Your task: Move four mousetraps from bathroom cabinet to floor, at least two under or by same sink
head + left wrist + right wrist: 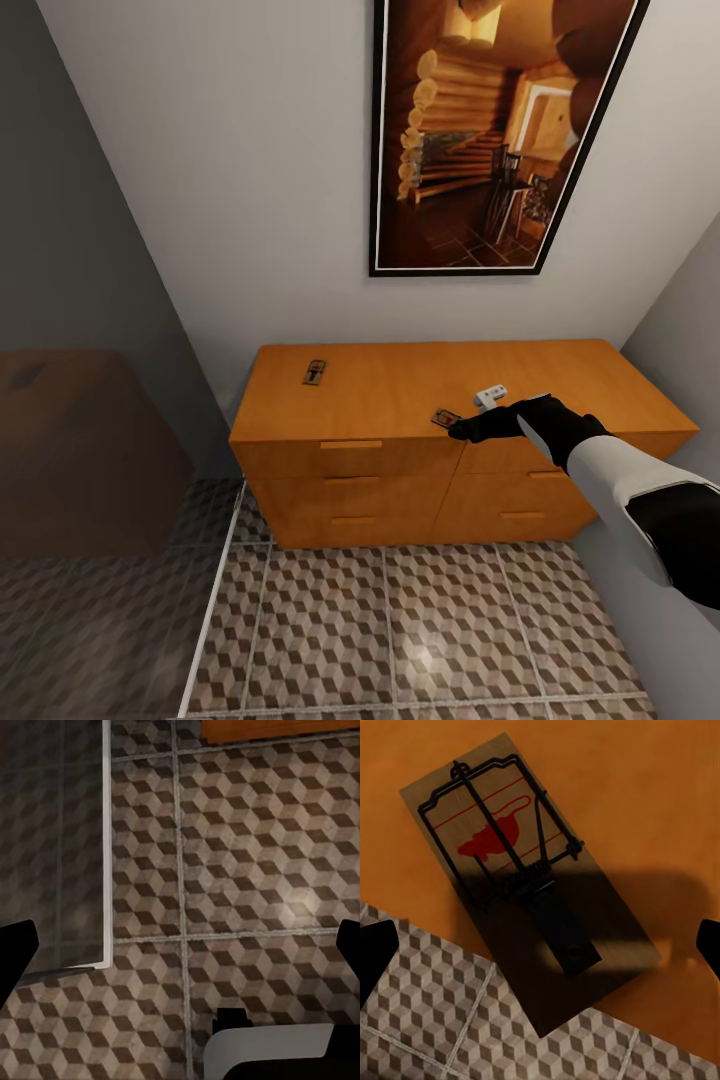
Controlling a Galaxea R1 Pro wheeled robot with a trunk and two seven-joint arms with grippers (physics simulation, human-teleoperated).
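The orange-brown cabinet [400, 385] stands against the wall. One mousetrap [315, 372] lies on its top towards the back left. A second mousetrap [445, 418] lies at the front edge of the top. In the right wrist view this mousetrap [510, 870] shows its dark wire and red mark, and one end overhangs the edge above the floor. My right gripper [462, 432] [540, 949] hovers over it, open, with one fingertip on either side and nothing held. Above the cube-patterned bathroom floor [247, 870] my left gripper [180, 945] hangs open and empty.
A dark glass panel [90, 450] with a pale frame edge [106, 847] stands left of the cabinet. A large framed picture [500, 130] hangs on the wall above. A grey wall closes in on the right. Tiled floor [400, 620] stretches in front of the cabinet.
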